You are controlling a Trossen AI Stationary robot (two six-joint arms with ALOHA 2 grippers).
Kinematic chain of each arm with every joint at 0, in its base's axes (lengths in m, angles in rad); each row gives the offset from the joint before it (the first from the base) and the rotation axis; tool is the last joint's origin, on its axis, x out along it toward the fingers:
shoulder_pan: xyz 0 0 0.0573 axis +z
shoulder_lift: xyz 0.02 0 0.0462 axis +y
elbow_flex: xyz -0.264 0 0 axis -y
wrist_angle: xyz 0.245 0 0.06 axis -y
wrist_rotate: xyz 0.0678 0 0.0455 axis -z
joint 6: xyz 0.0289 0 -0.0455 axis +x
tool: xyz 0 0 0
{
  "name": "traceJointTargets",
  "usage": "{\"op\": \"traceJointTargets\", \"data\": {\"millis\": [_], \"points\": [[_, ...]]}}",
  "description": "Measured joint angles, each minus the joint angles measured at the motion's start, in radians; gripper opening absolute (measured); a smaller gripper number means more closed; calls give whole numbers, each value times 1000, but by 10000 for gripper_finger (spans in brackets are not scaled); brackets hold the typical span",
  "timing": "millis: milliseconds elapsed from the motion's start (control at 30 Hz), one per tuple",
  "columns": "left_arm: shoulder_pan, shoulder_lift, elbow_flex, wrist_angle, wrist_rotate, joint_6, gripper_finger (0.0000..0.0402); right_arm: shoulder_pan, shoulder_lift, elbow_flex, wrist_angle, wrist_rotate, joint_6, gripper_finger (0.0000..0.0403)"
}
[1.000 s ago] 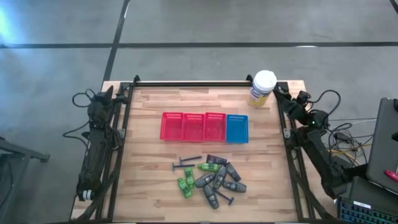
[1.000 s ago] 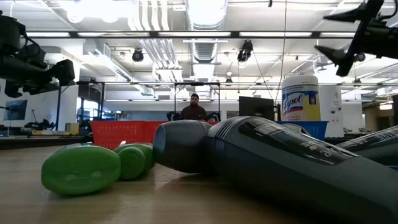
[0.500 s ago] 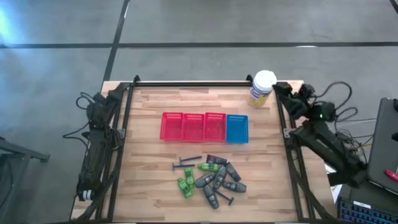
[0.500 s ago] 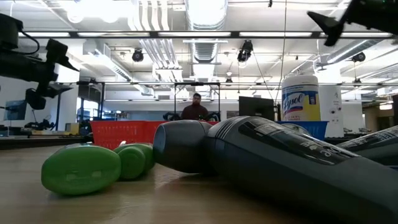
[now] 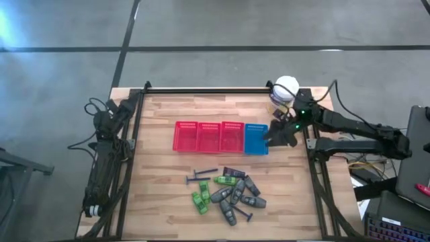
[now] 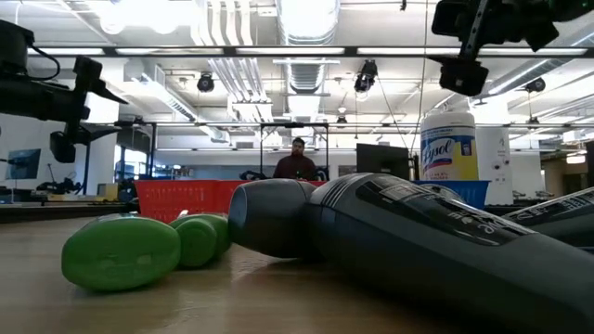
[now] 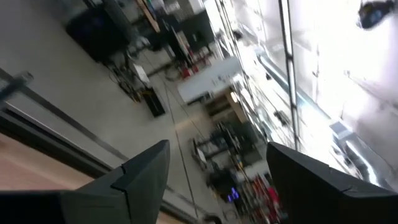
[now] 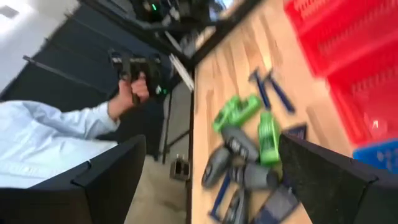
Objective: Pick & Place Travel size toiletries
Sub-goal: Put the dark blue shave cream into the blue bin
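Near edge of the table [image 5: 161, 202]: your travel size toiletries [image 5: 228, 191] lie in one loose heap, right of centre, green bottles [image 5: 200, 199], grey tubes [image 5: 243, 191] and dark T-shaped sticks [image 5: 201, 176] touching or overlapping.
Baskets: three red baskets [image 5: 209, 136] and one blue basket [image 5: 256, 139] sit in a row at mid-table, beyond the heap and apart from it.
Right claw [image 5: 272, 136]: it hangs above the blue basket's right end, fingers spread wide, nothing between them.
Left claw [image 5: 124, 107]: it waits at the far-left table edge, fingers parted, empty.
Canister: the yellow canister [image 5: 283, 94] stands at the far right corner.
Beyond the table: you can see a person's hand [image 8: 129, 93] gripping a dark controller [image 8: 138, 67].
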Motion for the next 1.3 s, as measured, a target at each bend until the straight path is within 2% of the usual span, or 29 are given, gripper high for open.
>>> {"op": "traceJointTargets", "data": {"millis": [133,233,400,500,567,733,833,1067,1300], "points": [[0,0,0,-2,38,1,273,36,11,28,-106,5,22,364],[0,0,0,-6,38,2,273,58,-4,27,-120,11,133,364],[0,0,0,-6,38,85,273,100,-10,9,-107,253,396,364],[0,0,0,-6,38,136,273,101,1,8,-105,348,501,364],[0,0,0,-6,38,153,273,102,8,8,-103,396,517,364],[0,3,0,-7,38,154,273,154,29,16,48,414,555,364],[0,3,0,-22,43,153,273,214,63,16,81,418,599,364],[-1,4,1,-34,53,127,273,356,170,14,-46,399,607,364],[-1,4,2,-41,94,108,273,487,213,17,-62,437,582,364]]}}
